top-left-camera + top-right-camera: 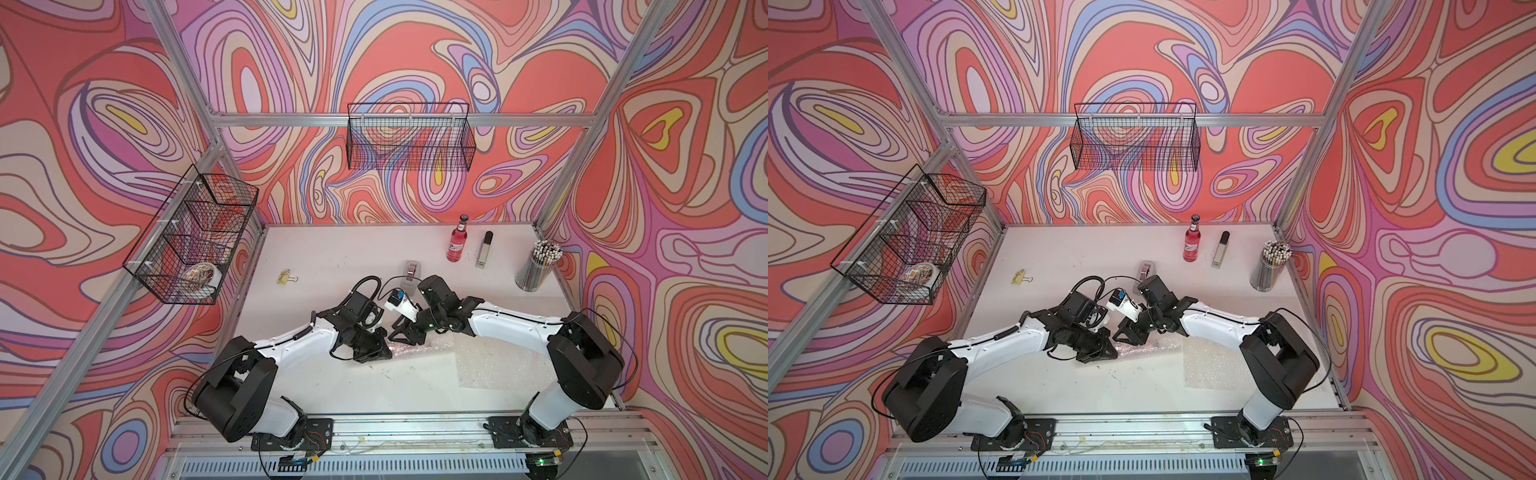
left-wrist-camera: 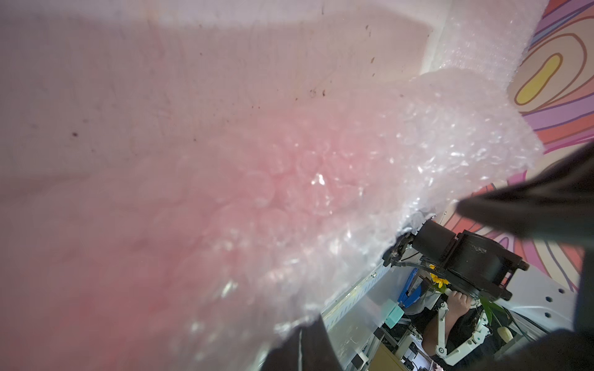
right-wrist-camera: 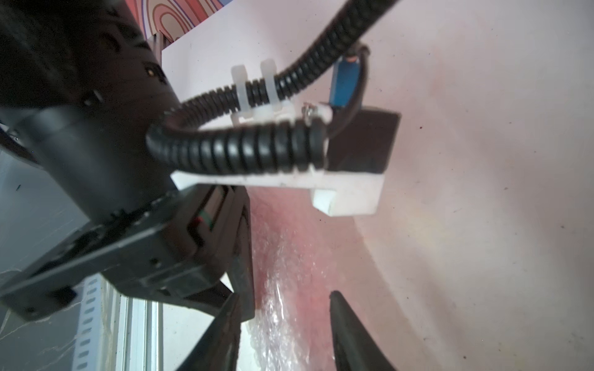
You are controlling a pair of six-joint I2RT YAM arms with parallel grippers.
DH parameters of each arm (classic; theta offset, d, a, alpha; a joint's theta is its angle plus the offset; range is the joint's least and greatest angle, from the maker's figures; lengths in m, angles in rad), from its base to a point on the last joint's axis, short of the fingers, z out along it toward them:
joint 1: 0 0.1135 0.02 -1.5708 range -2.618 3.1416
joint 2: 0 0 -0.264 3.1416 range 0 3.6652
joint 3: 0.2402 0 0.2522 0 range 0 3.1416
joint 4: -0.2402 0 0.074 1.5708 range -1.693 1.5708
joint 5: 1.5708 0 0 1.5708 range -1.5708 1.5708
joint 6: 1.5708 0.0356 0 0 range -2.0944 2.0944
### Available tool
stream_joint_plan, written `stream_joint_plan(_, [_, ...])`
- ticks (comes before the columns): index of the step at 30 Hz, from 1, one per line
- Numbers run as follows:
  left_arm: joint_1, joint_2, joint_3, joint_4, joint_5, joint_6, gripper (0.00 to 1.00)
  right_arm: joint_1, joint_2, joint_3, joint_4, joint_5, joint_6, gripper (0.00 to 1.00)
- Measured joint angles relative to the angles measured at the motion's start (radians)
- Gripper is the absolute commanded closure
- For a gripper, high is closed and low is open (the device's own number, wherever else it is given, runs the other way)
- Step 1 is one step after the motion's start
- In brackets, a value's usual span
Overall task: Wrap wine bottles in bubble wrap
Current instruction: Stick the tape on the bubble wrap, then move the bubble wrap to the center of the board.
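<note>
Half done: wrapped bottle [image 2: 263, 186] in bubble wrap [image 1: 419, 349]. Reading right gripper [image 3: 286, 294] as parted, left gripper [image 1: 384, 353] unclear. Pending: bare bottle [image 1: 457, 243] behind bubble wrap.

Swirling coral, lilac and blue walls [image 1: 415, 50] enclosed a white bench [image 1: 332, 249] (scuffed and speckled). Aluminium frame bars [image 1: 291, 119] carried a far wire basket [image 1: 409, 137] and a left wire basket [image 1: 174, 249].

White tabletop [image 1: 332, 249], speckled. Far side: 1 upright wine bottle [image 1: 457, 243], silver-and-black bar [image 1: 483, 250], cup of pencils [image 1: 537, 268]. Middle: tape dispenser [image 1: 410, 270], binder clip [image 1: 287, 277]. Near side: 1 flat bubble-wrap sheet [image 1: 498, 368], 1 pink-tinged bubble-wrap bundle [image 1: 432, 347] just beside.
</note>
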Motion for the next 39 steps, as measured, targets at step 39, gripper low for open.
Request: stream_joint_plan(39, [0.323, -0.212, 0.253, -0.471, -0.076, 0.344, 0.57, 0.286, 0.074, -0.015, -0.065, 0.619, -0.601, 0.34])
